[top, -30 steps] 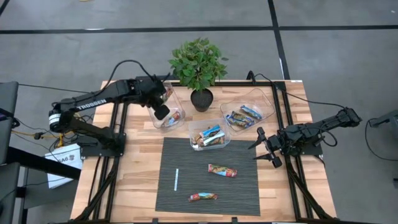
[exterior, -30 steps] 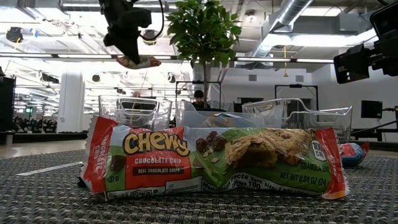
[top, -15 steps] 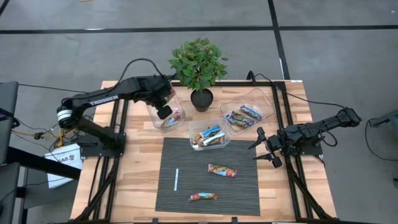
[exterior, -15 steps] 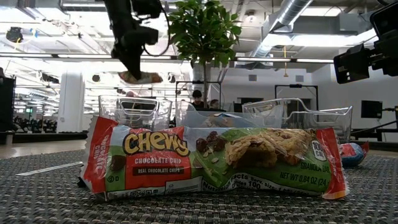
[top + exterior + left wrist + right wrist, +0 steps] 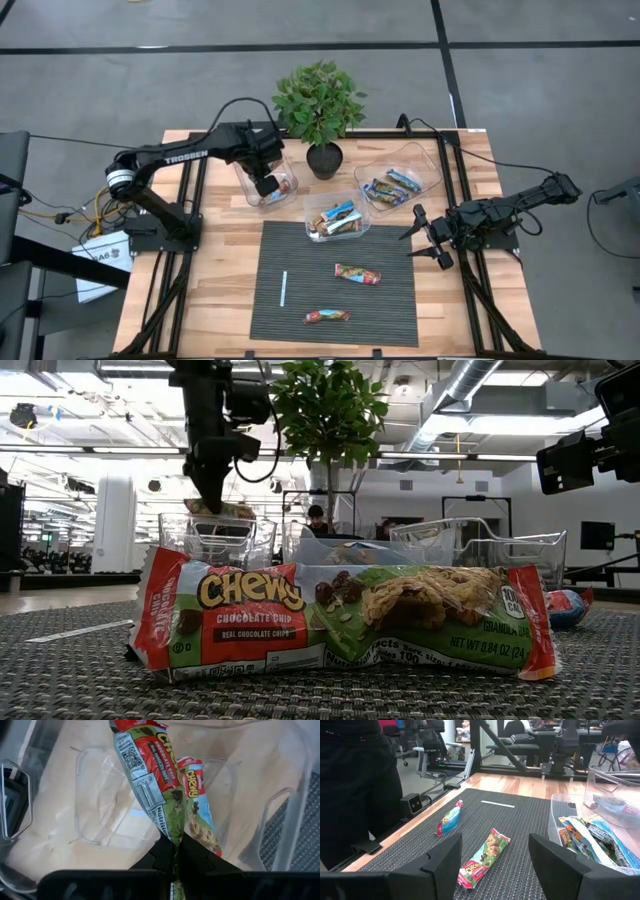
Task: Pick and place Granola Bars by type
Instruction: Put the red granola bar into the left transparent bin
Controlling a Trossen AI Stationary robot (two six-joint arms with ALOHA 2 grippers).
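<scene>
left gripper pinches a red-and-green granola bar hanging over the left clear bin, apparently not yet released. right gripper waits spread at the table's right edge.

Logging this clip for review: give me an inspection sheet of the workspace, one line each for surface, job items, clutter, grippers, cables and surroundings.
Surface: wooden table with a dark mat.
Job items: two bars loose on the mat; more bars in three clear bins.
Clutter: potted plant; thin white stick.
Grippers: left gripper shut on a green-and-red bar over the left bin; right gripper open, at the table's right edge.
Cables: black cable looping above the left arm.
Surroundings: grey floor; office space with a person behind the bins.
</scene>
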